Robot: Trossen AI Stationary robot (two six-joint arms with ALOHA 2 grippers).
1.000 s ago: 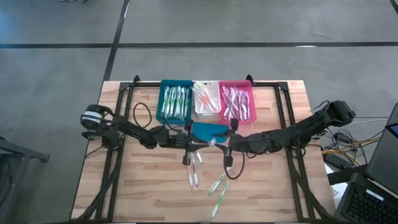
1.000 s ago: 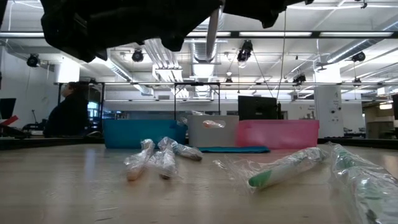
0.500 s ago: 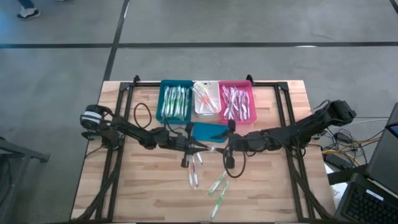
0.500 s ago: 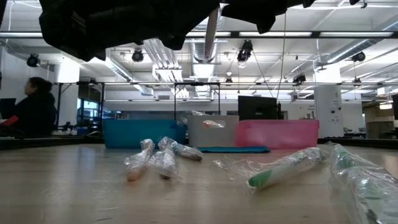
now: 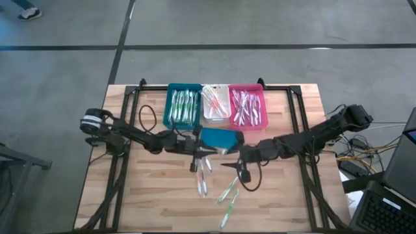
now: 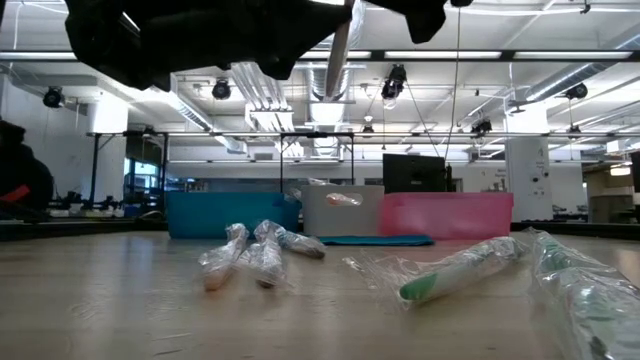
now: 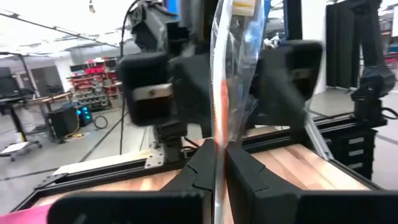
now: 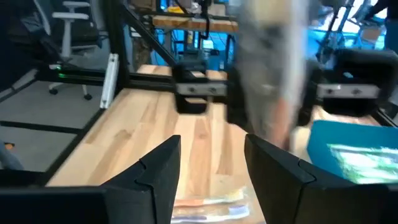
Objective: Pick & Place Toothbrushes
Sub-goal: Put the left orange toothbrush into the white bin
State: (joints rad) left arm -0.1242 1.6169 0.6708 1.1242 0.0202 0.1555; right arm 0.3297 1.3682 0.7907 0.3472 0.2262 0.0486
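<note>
Toothbrush (image 7: 219, 93) in clear wrapper, pinched upright in shut left claw (image 7: 219, 165) above mid surface (image 5: 149, 188), near teal lid (image 5: 220, 138). Right claw (image 8: 211, 155) spread open, empty, just beside. Others loose on surface.

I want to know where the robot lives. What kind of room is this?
Probably a big workshop or lab. There are bare pipes and lights on the ceiling, a grey concrete floor, and an office chair beside the wooden table.

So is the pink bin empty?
No, the pink bin holds a pile of wrapped toothbrushes, seen from above.
</note>
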